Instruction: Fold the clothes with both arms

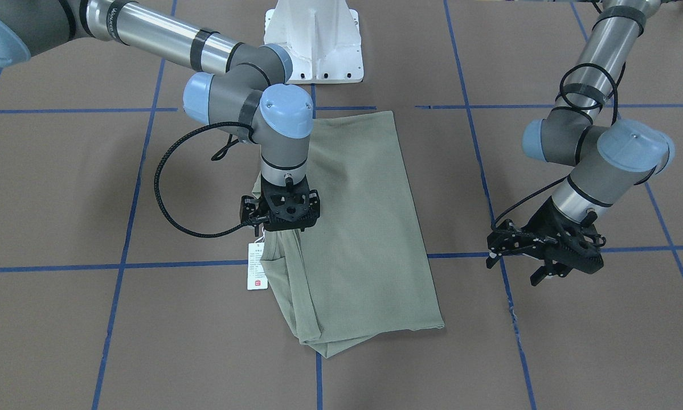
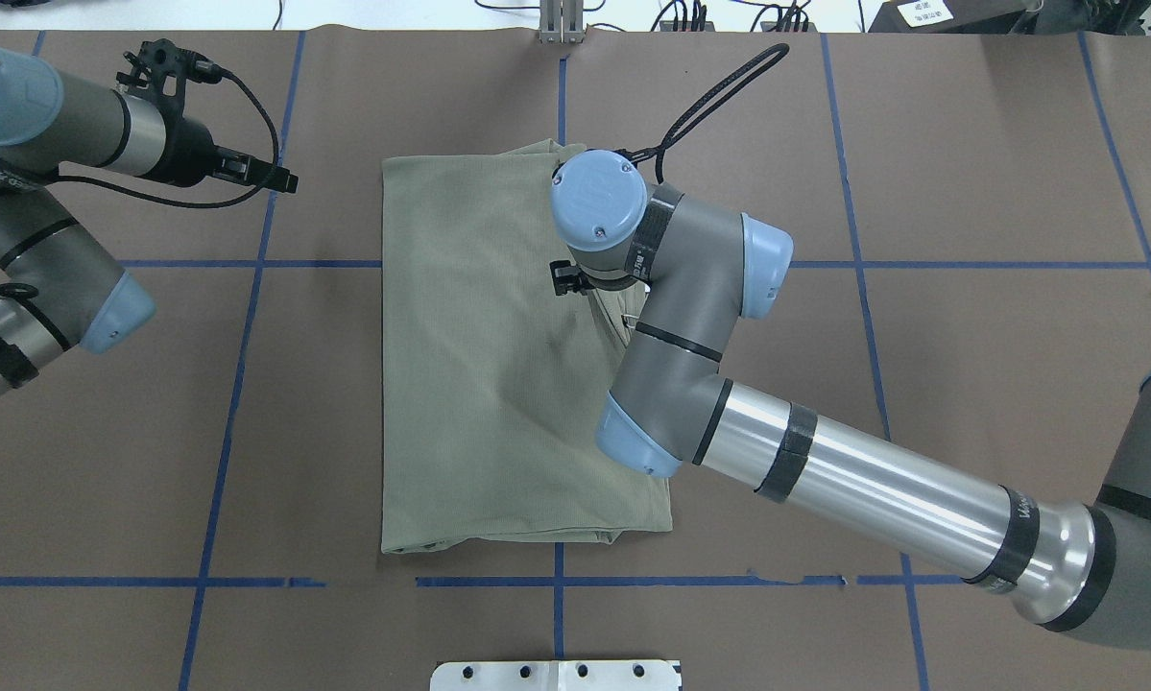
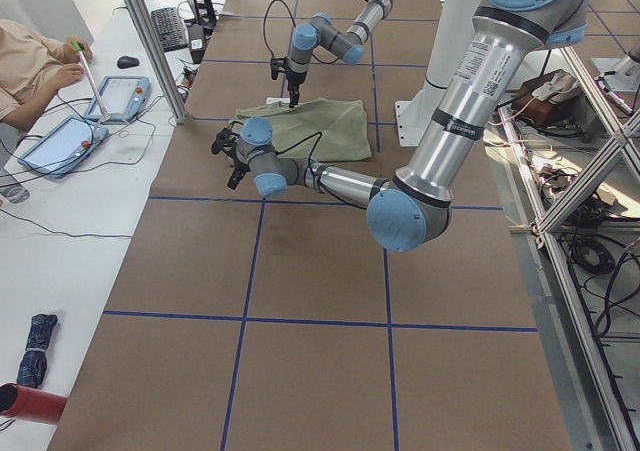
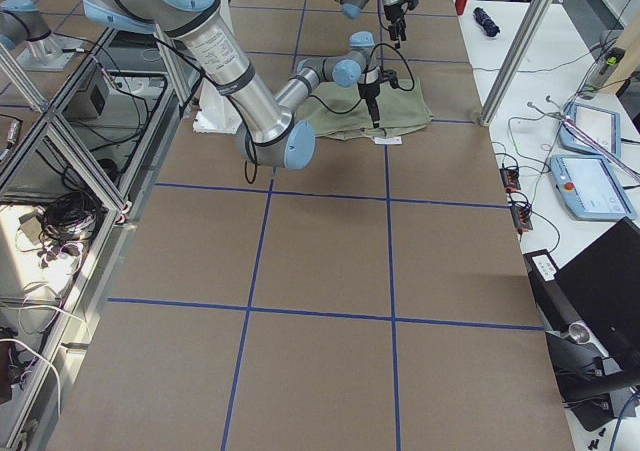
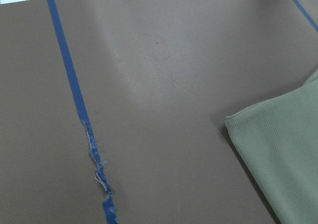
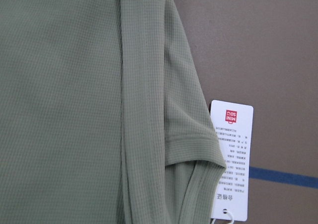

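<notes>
The sage-green shirt (image 1: pixel 364 228) lies on the brown table, folded into a long rectangle; it also shows in the overhead view (image 2: pixel 479 384). Its white hang tag (image 1: pixel 257 266) with a red mark lies just off the shirt's long edge. My right gripper (image 1: pixel 281 213) points straight down above that edge, near the tag. Its fingers are apart, so it is open. The right wrist view shows flat fabric (image 6: pixel 74 110), a sleeve cuff and the tag (image 6: pixel 232 154). My left gripper (image 1: pixel 515 262) hovers open and empty over bare table, apart from the shirt's corner (image 5: pixel 288 149).
The white pedestal base (image 1: pixel 313 40) stands at the robot's side of the table. Blue tape lines (image 1: pixel 119 265) grid the brown surface. In the left side view a person (image 3: pixel 30 61) sits at a white side table with tablets (image 3: pixel 60 141).
</notes>
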Tool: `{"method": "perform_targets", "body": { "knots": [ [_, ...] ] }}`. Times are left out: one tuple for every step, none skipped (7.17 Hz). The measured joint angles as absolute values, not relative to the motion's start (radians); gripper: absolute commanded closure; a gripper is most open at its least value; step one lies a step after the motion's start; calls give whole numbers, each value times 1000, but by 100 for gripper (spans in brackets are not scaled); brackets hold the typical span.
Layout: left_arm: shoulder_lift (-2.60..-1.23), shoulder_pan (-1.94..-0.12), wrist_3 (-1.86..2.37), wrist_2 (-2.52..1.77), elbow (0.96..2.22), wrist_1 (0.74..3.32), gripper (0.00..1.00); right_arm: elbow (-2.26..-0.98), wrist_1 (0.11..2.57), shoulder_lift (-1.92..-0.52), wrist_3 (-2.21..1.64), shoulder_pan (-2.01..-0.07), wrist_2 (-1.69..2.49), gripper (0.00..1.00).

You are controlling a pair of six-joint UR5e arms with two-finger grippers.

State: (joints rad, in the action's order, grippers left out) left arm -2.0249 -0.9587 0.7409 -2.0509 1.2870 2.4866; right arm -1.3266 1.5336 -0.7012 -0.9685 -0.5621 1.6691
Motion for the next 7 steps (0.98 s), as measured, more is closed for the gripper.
{"method": "perform_targets", "body": {
  "knots": [
    [-2025, -958, 741, -2051, 1287, 2487, 0, -1309, 1533, -697, -963, -560, 1672, 0],
    [-2025, -958, 741, -2051, 1287, 2487, 0, -1291, 1534, -696, -959, -557, 1673, 0],
    [-2024, -958, 741, -2051, 1287, 2487, 0, -1277, 1536, -696, -957, -554, 1674, 0],
    [-2024, -957, 741, -2051, 1287, 2487, 0, -1268, 1539, -696, -953, -552, 1675, 0],
    [-2024, -957, 741, -2051, 1287, 2487, 0, -1260, 1542, -696, -941, -553, 1675, 0],
    [-2023, -957, 742, -2051, 1287, 2487, 0, -1254, 1551, -697, -921, -562, 1676, 0],
    [-2023, -957, 743, -2051, 1287, 2487, 0, -1250, 1566, -700, -893, -581, 1679, 0]
  ]
}}
